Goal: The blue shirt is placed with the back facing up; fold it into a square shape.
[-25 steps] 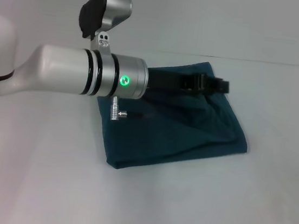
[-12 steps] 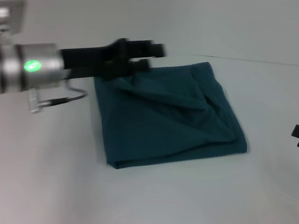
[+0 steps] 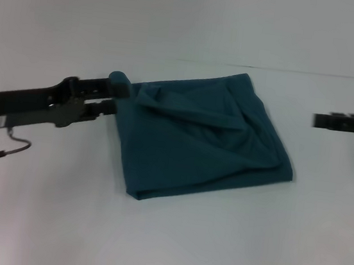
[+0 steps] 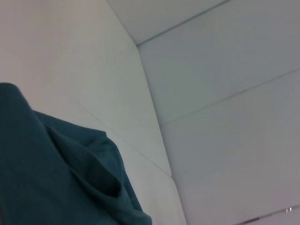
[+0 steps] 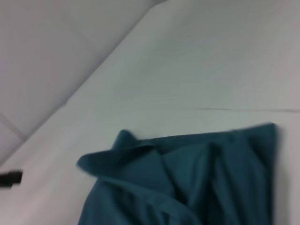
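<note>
The blue shirt (image 3: pixel 202 135) lies folded into a rough, wrinkled square on the white table, slightly turned. My left gripper (image 3: pixel 118 97) reaches in from the left, well above the table. Its fingers (image 3: pixel 98 86) are apart, with table showing between them, and their tips hover above the shirt's far left corner. A small lump of cloth (image 3: pixel 118 77) bulges beyond the upper finger. The left wrist view shows the shirt (image 4: pixel 51 178) close up, with one raised fold. My right gripper (image 3: pixel 349 123) hovers blurred to the right of the shirt, apart from it. The right wrist view looks across the shirt (image 5: pixel 187 183).
The white table (image 3: pixel 170 241) stretches all round the shirt, and its far edge meets a pale wall (image 3: pixel 191 18). A thin cable (image 3: pixel 7 149) hangs from my left wrist near the left edge of the head view.
My left arm has drawn back leftward across the shirt, from its far right side to its far left corner. My right gripper has moved up and left, closer to the shirt.
</note>
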`<state>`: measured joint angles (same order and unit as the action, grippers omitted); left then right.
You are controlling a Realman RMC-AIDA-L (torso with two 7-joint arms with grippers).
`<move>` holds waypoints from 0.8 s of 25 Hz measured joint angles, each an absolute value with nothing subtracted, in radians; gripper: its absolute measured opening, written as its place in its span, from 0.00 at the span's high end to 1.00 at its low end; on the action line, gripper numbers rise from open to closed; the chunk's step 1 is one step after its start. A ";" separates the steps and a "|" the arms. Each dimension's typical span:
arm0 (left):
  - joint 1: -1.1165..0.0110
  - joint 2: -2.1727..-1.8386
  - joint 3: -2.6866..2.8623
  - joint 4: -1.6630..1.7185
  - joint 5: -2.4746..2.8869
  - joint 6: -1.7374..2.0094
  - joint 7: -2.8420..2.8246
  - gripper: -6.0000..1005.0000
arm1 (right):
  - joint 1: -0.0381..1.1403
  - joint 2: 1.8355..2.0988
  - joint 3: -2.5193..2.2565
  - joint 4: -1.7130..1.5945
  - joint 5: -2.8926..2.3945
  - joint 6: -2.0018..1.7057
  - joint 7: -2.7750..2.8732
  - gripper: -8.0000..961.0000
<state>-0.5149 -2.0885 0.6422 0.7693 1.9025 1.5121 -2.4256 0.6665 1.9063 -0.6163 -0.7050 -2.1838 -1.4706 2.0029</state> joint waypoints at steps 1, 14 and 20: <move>-0.506 -2.090 0.628 0.770 1.903 1.516 -2.422 0.40 | 0.683 1.913 -0.642 -0.719 -2.188 -1.468 1.974 0.29; -0.475 -2.097 0.541 0.761 1.893 1.526 -2.403 0.40 | 0.861 1.999 -0.958 -0.779 -2.294 -1.246 1.902 0.29; -0.474 -2.103 0.528 0.738 1.891 1.521 -2.397 0.40 | 0.927 2.055 -1.002 -0.779 -2.453 -1.178 1.913 0.29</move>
